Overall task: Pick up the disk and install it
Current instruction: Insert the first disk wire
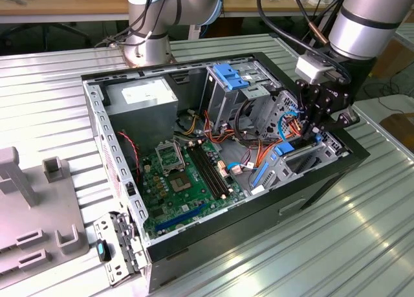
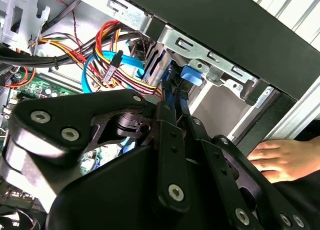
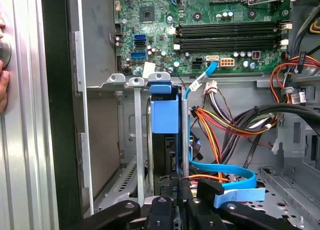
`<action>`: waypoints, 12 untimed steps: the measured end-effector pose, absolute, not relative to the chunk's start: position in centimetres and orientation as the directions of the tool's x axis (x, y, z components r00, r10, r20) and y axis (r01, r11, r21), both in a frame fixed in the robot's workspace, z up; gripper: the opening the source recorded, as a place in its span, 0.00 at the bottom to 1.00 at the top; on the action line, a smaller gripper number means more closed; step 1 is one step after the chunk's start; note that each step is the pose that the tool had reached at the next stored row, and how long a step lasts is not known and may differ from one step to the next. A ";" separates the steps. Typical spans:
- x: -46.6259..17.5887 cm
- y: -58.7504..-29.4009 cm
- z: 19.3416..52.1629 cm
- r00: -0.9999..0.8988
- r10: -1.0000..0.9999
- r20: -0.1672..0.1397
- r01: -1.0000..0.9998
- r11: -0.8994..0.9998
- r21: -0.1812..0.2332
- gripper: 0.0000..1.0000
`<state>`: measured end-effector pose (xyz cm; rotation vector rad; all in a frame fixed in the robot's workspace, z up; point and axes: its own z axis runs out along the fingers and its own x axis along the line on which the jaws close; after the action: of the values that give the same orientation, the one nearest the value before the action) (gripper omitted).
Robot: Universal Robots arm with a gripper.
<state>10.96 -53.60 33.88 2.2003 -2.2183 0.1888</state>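
Note:
The disk (image 3: 164,115) stands on edge in a metal bay at the corner of the open computer case (image 1: 323,180), its bright blue carrier frame facing the first wrist camera. In the second wrist view the blue end of the disk (image 2: 190,74) pokes out just beyond the fingertips. My gripper (image 1: 312,134) reaches down into the case on the exterior view's right. Its black fingers (image 3: 167,205) sit close together on the thin edge of the disk, gripper (image 2: 172,107) shut on it. The disk's grey body is mostly hidden by the bay walls.
Bundled orange, yellow and blue cables (image 3: 225,135) hang right beside the bay. The motherboard (image 1: 187,174) lies on the case floor, with a drive cage and blue latch (image 1: 229,77) behind it. A person's hand (image 2: 277,160) rests outside the case wall. A grey fixture (image 1: 32,206) stands at the exterior view's left.

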 end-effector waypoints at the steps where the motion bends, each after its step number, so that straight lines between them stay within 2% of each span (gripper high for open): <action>1: 11.0 -53.6 33.9 -0.012 -0.996 0.093 -0.997 0.005 -0.077 0.17; 7: 11.0 -53.6 34.0 -0.012 -0.996 0.092 -0.997 0.005 -0.078 0.18; 8: 11.0 -53.6 34.4 -0.012 -0.996 0.092 -0.997 0.005 -0.077 0.24; 12: 11.0 -53.6 34.9 -0.012 -0.996 0.092 -0.997 0.005 -0.077 0.24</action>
<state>10.96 -53.60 34.89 2.2009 -2.2191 0.1876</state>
